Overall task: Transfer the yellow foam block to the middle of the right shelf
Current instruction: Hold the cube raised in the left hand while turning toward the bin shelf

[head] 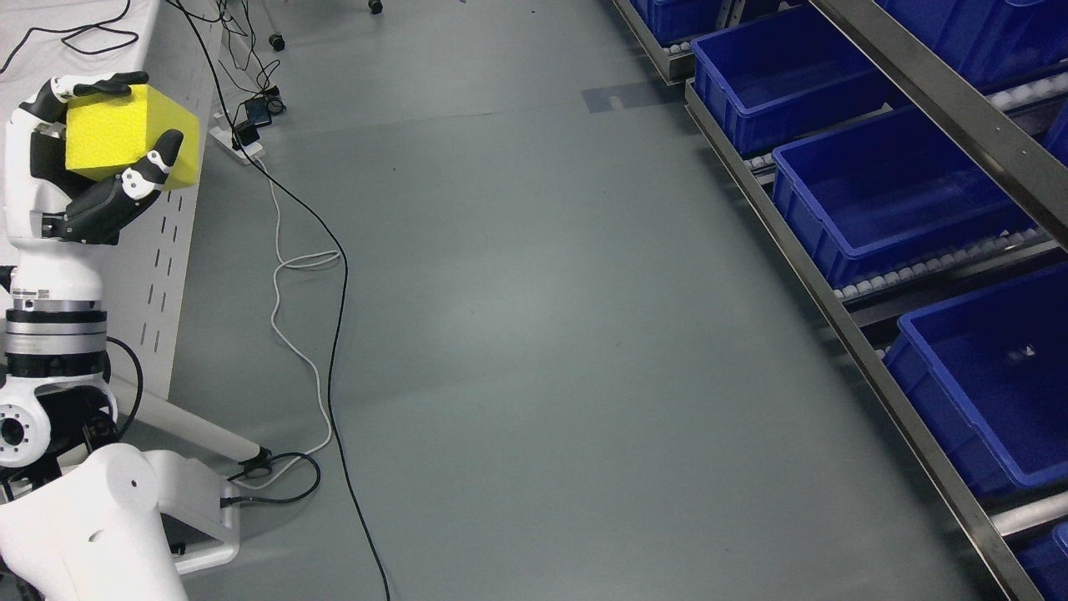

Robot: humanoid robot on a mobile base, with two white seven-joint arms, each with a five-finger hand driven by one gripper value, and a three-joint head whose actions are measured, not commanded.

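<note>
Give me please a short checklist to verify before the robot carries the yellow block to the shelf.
1. Left hand closed on yellow foam block: ok.
2. Block clear of the white table: cannot tell.
3. Floor toward the shelf free: ok.
4. Cables away from the path: not ok, they lie near the base.
5. Blue bins have room: ok.

The left arm (50, 334) is glossy white, built of rounded shells. A banded metal ring with a small printed label sits below the forearm, and a black cable loops beside it. The left hand (75, 159) has a white back, a black palm, and black fingers (154, 163) with white knuckle pieces.
</note>
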